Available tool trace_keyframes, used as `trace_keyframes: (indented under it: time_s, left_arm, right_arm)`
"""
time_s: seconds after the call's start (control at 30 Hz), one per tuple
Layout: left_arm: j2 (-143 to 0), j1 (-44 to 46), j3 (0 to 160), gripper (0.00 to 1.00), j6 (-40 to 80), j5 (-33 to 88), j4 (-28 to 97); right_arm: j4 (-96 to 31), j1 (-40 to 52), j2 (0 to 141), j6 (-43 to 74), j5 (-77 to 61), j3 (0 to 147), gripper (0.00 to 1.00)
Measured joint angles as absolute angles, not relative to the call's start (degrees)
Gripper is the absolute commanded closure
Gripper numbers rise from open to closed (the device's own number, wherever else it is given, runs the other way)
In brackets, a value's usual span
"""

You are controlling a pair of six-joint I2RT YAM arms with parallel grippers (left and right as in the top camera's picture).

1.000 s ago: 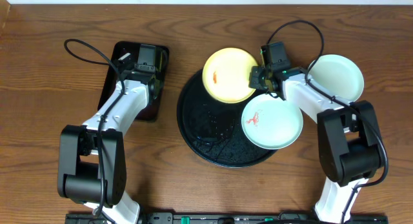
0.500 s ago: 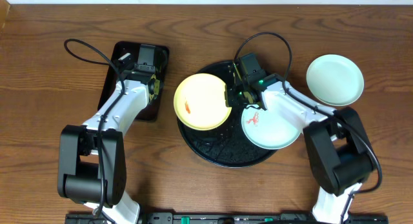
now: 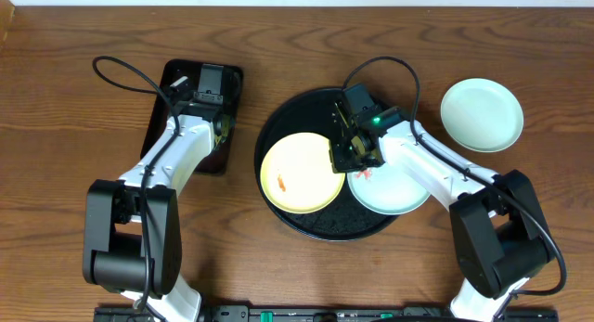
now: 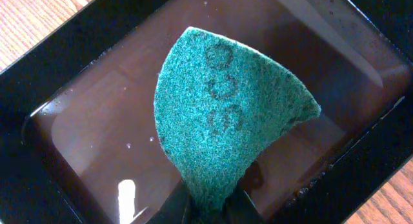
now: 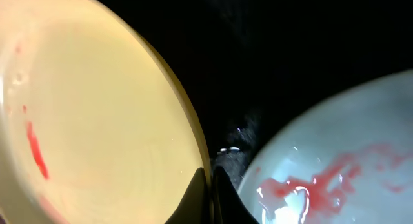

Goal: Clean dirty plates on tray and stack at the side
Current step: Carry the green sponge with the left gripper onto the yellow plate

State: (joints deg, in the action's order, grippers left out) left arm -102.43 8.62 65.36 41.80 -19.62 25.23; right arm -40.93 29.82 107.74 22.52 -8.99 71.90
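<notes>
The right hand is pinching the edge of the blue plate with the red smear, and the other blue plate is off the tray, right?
No. The right hand pinches the edge of the yellow plate, not the smeared blue plate; the right wrist view shows it. The other blue plate is off the tray.

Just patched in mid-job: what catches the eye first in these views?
The right end effector pinches the rim of the red-smeared yellow plate over the round black tray. A smeared mint plate lies beside it. The left end effector holds a green scouring pad over a rectangular tray of brown liquid.
</notes>
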Motion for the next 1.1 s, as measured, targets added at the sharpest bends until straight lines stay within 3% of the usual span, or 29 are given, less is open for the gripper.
trace_keyframes:
  time_s: [0.77, 1.1]
  left_arm:
    - [-101.8, 8.6, 65.4, 0.93, 38.5, -14.1, 25.4]
    - [-86.2, 8.7, 65.3, 0.93, 34.2, -0.4, 31.2]
  right_arm:
    - [-34.2, 29.8, 107.7, 18.6, -1.0, 71.5, 0.99]
    - [-32.5, 29.8, 108.4, 17.3, -1.0, 71.1, 0.99]
